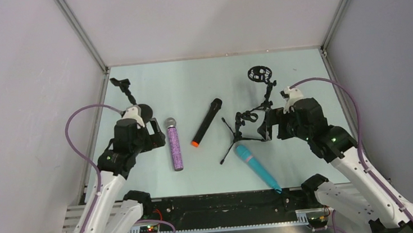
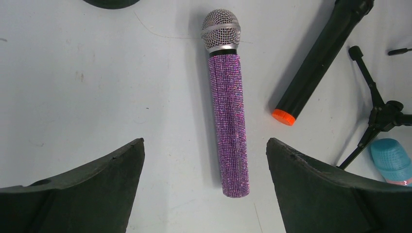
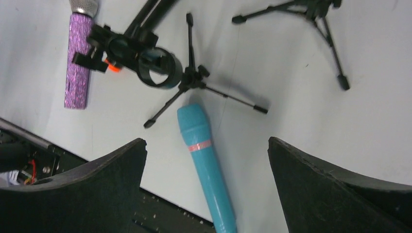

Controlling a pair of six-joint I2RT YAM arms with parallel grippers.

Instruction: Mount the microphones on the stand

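Tripod stand (image 1: 238, 126): stands on the table (image 1: 190, 84), legs splayed.
Purple microphone (image 2: 228, 121): lies flat, well to the left of the stand, mesh head pointing away from the arms.
Black microphone (image 1: 206, 122): lies between the purple one and the stand, orange end nearest the arms.
Blue microphone (image 3: 204, 155): lies flat, its head just beside the stand's legs.
Left gripper (image 2: 205, 141): spread wide above the purple microphone, holding nothing.
Right gripper (image 3: 206, 141): spread wide over the blue microphone, holding nothing.
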